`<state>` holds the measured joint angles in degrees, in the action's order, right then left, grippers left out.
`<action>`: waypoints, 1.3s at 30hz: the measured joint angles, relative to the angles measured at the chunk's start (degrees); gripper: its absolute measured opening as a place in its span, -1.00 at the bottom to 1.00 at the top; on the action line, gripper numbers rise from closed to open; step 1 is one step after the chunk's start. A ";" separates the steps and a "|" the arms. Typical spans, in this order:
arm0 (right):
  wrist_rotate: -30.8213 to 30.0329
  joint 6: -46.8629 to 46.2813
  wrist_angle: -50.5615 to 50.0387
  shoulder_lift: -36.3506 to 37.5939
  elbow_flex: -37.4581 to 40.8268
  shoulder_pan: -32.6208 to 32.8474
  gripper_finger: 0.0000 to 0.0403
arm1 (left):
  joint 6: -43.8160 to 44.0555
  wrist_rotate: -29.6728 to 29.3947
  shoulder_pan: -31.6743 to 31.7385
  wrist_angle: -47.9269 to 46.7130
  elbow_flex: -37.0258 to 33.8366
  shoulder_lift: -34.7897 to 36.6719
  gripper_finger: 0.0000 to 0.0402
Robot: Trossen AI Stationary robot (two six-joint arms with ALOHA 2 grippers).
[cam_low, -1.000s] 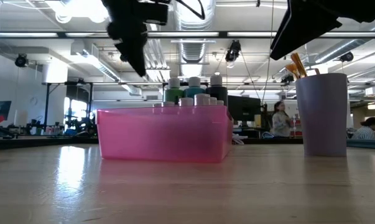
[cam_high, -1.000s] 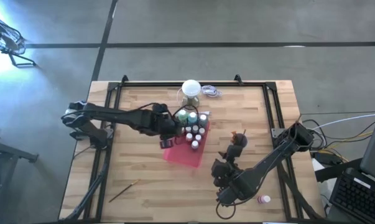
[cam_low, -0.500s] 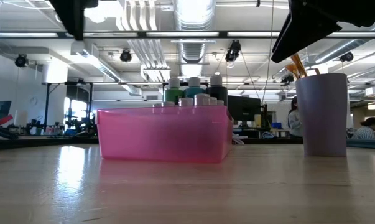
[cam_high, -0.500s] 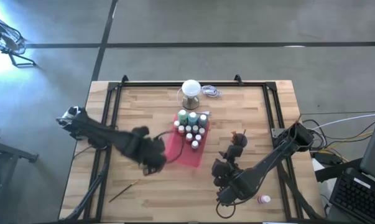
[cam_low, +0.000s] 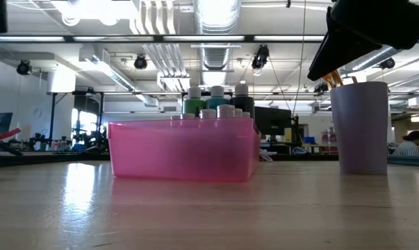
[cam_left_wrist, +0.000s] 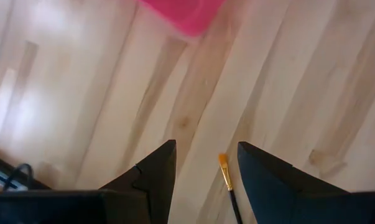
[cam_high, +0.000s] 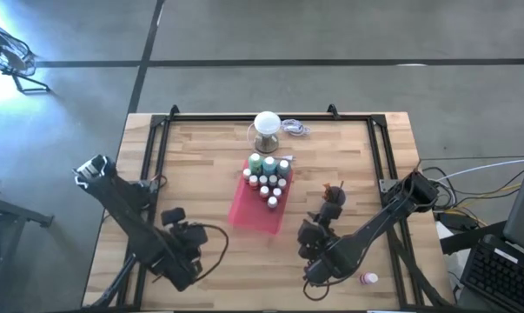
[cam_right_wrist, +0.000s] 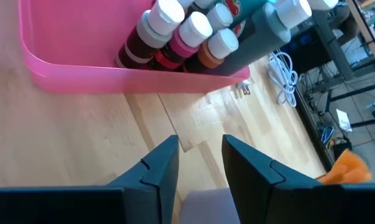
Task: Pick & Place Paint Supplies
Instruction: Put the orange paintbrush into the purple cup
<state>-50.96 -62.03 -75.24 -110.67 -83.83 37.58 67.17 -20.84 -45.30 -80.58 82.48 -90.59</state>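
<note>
A pink tray [cam_high: 255,211] lies mid-table with several white-capped paint bottles [cam_high: 268,178] standing at its far end; they also show in the right wrist view [cam_right_wrist: 187,34]. A thin brush [cam_left_wrist: 227,180] lies on the wood near the table's near left corner. My left gripper [cam_left_wrist: 206,158] hovers above it, open, with the orange brush tip between its fingers, not touching; in the high view the left gripper [cam_high: 182,252] covers the brush. My right gripper [cam_right_wrist: 196,158] is open and empty above a lavender cup [cam_low: 362,128] holding brushes. A pink bottle [cam_high: 368,279] lies near the near right edge.
A white ball-topped clear stand [cam_high: 267,127] and a coiled cable [cam_high: 297,129] sit at the far edge. Black rails [cam_high: 157,148] run along the table's sides. Bare wood lies between the tray and the left rail.
My left gripper has swung away from the far end of the pink tray toward the table's near left corner and now hangs over the brush. The tray and bottles stay where they were. My right gripper has kept nearly still.
</note>
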 joint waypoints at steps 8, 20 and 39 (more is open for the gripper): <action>0.44 -3.69 1.34 0.00 1.16 0.02 -0.47 | 0.25 5.25 0.08 15.39 -14.81 -0.02 -0.12; 0.24 -1.00 2.71 0.00 1.16 -0.18 -0.58 | -0.37 16.26 2.37 30.63 -26.73 -0.03 -0.12; 0.22 -0.54 3.89 0.00 1.16 -0.13 -0.56 | -1.39 19.82 4.59 37.05 -33.06 -0.04 -0.12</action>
<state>-50.74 -62.57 -71.35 -110.67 -82.67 37.45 65.78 -1.02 -40.71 -43.53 49.43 -90.63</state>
